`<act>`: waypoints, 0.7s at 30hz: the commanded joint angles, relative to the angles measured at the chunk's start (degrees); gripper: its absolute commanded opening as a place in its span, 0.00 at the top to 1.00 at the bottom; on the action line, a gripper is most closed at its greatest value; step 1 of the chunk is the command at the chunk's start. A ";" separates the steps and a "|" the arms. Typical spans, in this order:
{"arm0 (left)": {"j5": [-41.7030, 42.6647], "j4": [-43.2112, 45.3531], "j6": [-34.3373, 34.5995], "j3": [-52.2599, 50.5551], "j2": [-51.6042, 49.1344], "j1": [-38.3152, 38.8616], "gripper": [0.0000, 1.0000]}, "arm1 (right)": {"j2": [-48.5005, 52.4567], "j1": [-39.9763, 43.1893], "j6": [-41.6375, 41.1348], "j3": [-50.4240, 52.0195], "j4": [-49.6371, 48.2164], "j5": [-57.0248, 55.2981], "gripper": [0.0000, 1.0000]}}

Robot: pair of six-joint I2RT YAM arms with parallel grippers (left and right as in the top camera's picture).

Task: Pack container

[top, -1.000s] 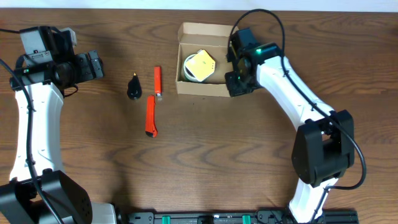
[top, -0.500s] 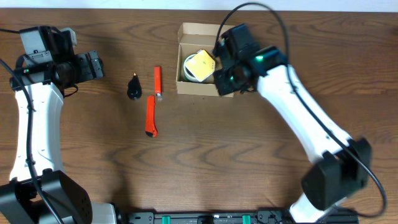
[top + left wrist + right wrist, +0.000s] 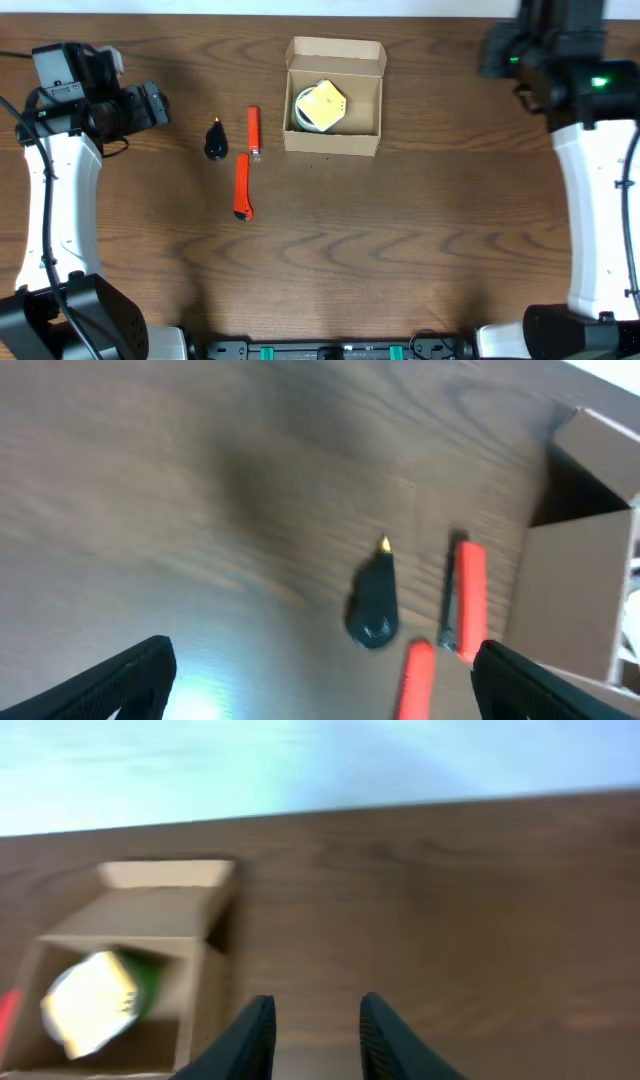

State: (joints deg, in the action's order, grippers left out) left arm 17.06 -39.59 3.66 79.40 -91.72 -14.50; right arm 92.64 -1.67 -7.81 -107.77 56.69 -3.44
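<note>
The container (image 3: 365, 142) is a tan cardboard box at the back middle of the table, its flap lid standing open at the far side. Inside it lies a yellow and white roll with a green edge (image 3: 320, 105). In the right wrist view the container (image 3: 190, 925) sits at the lower left with the roll (image 3: 88, 1003) in it. My right gripper (image 3: 495, 52) hangs far right of the box, open, nothing between its fingers (image 3: 250, 1035). My left gripper (image 3: 160, 103) is at the far left, wide open and holding nothing.
Left of the box lie a black piece with a gold tip (image 3: 216, 141), a short orange stick (image 3: 253, 130) and a longer orange one (image 3: 242, 186). The left wrist view shows the black piece (image 3: 374, 610) and the short orange stick (image 3: 468, 595) ahead of the fingers.
My right arm has pulled away from the box's right side to the back right corner, and its jaws have parted. The left arm has not moved.
</note>
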 commanded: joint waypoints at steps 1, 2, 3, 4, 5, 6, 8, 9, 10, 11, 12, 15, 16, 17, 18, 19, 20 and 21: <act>2.86 -1.14 7.96 1.11 0.11 0.00 0.05 | 0.44 4.11 -0.94 0.20 1.11 -0.63 0.64; 4.22 -1.77 8.92 1.11 0.11 0.00 0.05 | 0.44 5.16 -0.94 0.33 1.33 -0.63 0.60; 6.62 -2.47 9.05 1.11 0.11 0.00 0.05 | 0.50 6.38 -0.94 0.50 1.40 -0.63 0.50; 8.35 -3.08 9.05 1.11 0.11 0.00 0.04 | 0.50 7.04 -0.94 0.70 1.40 -0.63 0.38; 10.45 -3.78 9.07 1.11 0.11 0.00 0.05 | 0.55 7.85 -0.94 0.94 1.53 -0.63 0.29; 12.68 -4.52 9.07 1.11 0.11 0.00 0.05 | 0.63 8.59 -0.94 1.09 1.90 -0.63 0.18; 17.03 -5.88 9.03 1.11 0.11 0.07 0.00 | 0.94 9.88 -0.94 1.38 2.51 -0.63 0.01; 18.62 -6.54 8.81 1.11 0.11 0.35 0.11 | 1.09 10.38 -0.92 1.44 2.89 -0.63 0.01; 19.32 -7.21 8.22 1.16 0.13 0.83 0.20 | 1.33 10.82 -0.92 1.44 3.28 -0.63 0.01; 19.34 -8.35 8.04 1.25 0.13 1.62 0.26 | 1.57 11.21 -0.92 1.46 3.67 -0.63 0.01; 18.93 -9.46 7.58 1.44 0.13 2.49 0.29 | 1.84 11.50 -0.92 1.46 4.09 -0.66 0.01; 12.83 -13.27 6.32 3.17 0.13 7.37 0.34 | 2.27 11.78 -0.87 1.51 5.18 -1.09 0.01; 10.99 -13.97 6.05 3.78 0.13 8.50 0.34 | 2.32 11.78 -0.87 1.53 5.53 -1.07 0.01; 7.15 -15.30 5.97 5.20 0.13 10.56 0.34 | 2.32 11.76 -0.90 1.53 6.05 -1.07 0.01; 3.15 -16.52 5.97 6.95 0.11 12.63 0.33 | 2.32 11.78 -0.90 1.53 6.34 -1.05 0.01; -0.24 -17.46 5.95 8.57 0.11 14.43 0.30 | 2.32 11.76 -0.90 1.53 6.36 -1.05 0.01; -4.13 -18.62 5.95 10.67 0.11 16.46 0.27 | 2.32 11.76 -0.90 1.53 6.36 -1.05 0.01; -7.10 -19.50 5.95 12.50 0.11 17.99 0.24 | 2.32 11.76 -0.90 1.53 6.36 -1.05 0.01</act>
State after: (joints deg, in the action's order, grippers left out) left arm 21.63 -57.98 10.52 86.56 -91.79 0.19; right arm 94.54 9.67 -8.58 -106.65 62.89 -3.92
